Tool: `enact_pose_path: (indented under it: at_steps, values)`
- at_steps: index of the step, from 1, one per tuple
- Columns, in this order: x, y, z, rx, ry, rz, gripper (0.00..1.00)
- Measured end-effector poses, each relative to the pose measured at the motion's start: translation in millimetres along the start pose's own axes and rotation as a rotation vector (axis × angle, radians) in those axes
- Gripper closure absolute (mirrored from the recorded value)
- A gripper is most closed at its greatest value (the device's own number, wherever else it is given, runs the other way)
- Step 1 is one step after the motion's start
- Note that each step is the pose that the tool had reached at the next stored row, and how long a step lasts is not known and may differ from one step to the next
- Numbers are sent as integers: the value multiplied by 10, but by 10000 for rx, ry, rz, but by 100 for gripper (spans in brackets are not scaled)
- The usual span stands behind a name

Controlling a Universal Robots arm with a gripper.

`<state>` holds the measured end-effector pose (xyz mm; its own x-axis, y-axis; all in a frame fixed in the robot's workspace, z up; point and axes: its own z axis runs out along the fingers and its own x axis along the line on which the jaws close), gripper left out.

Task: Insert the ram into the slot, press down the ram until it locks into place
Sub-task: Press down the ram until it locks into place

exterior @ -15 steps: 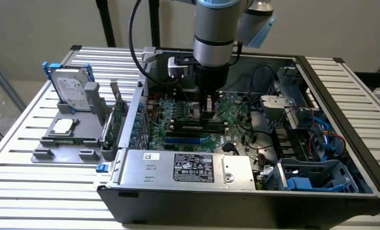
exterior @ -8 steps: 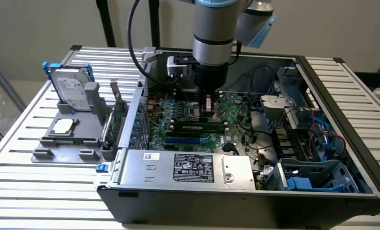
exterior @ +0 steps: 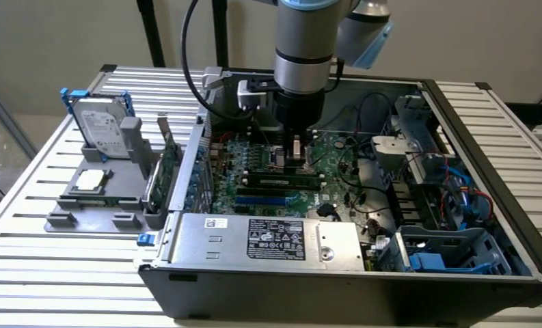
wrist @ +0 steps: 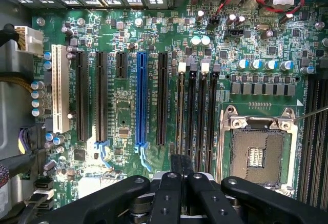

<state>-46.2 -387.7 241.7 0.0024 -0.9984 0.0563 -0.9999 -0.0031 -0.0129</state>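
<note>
Here the black two-fingered gripper (wrist: 180, 175) hangs with its jaws closed and nothing visibly between them, directly over the long green ram stick (exterior: 278, 182), which lies in a narrow black memory slot (wrist: 189, 114) on the green motherboard (wrist: 123, 116); the parallel slots run lengthwise away from the fingertips.

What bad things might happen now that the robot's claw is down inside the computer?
1. The shut black gripper is at one end of the long narrow black memory slots. The long thin green ram stick seems to stand in one. Pushing off-centre might leave its far end unclicked.
2. The open square metal processor socket lies right beside those slots. A sideways slip could hurt it.
</note>
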Motion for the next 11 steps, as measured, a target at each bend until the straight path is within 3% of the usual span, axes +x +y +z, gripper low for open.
enact_pose_path:
  at_steps: [11]
  values:
    - [-4, 9, 61, -30, 1, -1, 89]
